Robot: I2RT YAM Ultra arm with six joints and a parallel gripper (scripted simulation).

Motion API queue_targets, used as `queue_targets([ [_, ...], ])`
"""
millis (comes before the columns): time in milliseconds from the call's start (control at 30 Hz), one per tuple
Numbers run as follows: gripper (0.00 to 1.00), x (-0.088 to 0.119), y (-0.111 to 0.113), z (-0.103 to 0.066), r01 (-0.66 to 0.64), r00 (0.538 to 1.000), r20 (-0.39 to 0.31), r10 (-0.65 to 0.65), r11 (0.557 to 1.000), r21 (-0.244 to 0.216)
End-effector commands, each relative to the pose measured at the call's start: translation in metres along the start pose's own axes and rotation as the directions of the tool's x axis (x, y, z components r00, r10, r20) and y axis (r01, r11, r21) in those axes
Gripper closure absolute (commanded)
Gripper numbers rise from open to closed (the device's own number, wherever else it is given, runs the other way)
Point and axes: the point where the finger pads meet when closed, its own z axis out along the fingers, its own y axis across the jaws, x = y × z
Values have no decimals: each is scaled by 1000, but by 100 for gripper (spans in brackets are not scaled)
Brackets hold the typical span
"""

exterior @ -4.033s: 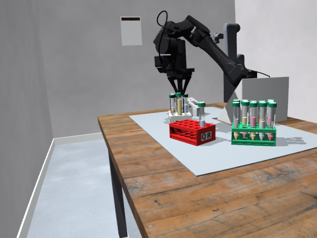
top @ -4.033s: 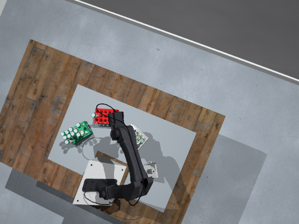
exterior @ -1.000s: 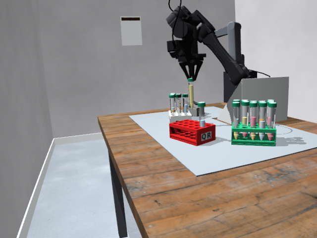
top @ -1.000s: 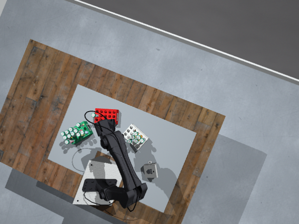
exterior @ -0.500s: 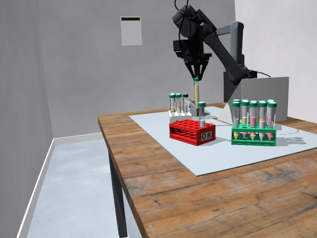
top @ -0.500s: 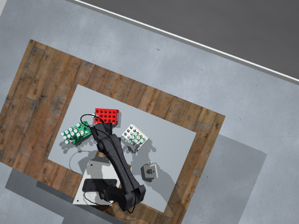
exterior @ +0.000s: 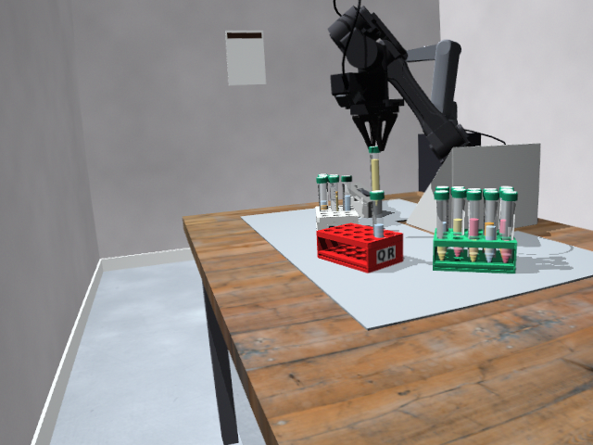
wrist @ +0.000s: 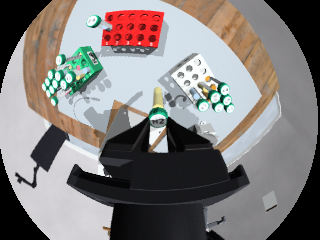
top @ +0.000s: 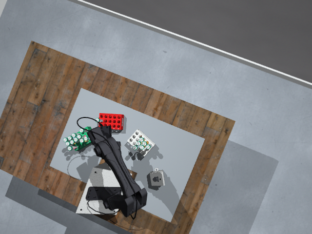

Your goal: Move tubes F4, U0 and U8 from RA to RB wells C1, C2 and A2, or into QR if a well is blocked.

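Note:
My gripper (exterior: 374,146) (wrist: 158,120) is shut on a tube with yellow liquid (exterior: 374,173) (wrist: 158,96). The tube hangs upright by its green cap, whose label looks like H2, above the mat between the racks. The green rack RA (top: 88,128) (exterior: 449,268) holds several tubes, most cap labels too small to read. The white rack RB (top: 152,144) (exterior: 330,222) holds several tubes, grouped at its right side in the wrist view. The red rack QR (top: 112,119) (exterior: 354,261) (wrist: 136,23) holds one tube (top: 97,120) (exterior: 377,195) (wrist: 93,21) in its left column.
The grey button box (top: 160,176) stands right of the arm's base plate (top: 100,173); its small lamp (top: 156,169) looks unlit. A slanted grey panel (exterior: 498,182) stands behind RA in the exterior view. The racks stand on the pale mat (top: 176,151).

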Motion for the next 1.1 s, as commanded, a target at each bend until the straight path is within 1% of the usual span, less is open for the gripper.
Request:
queue_targets([
  [0, 100, -20, 17, -13, -27, 998, 61, 28, 999, -19],
  [300, 100, -38, 42, -14, -27, 998, 61, 28, 999, -20],
  [367, 100, -38, 42, -14, -27, 998, 61, 28, 999, -20],
  [800, 100, -64, 77, -15, -27, 998, 62, 28, 999, -21],
  [933, 100, -64, 77, -15, -27, 998, 62, 28, 999, -21],
  [967, 100, -61, 67, -24, -37, 996, 81, 38, 999, -19],
  [1067, 100, -61, 67, -24, -37, 996, 81, 38, 999, -19],
])
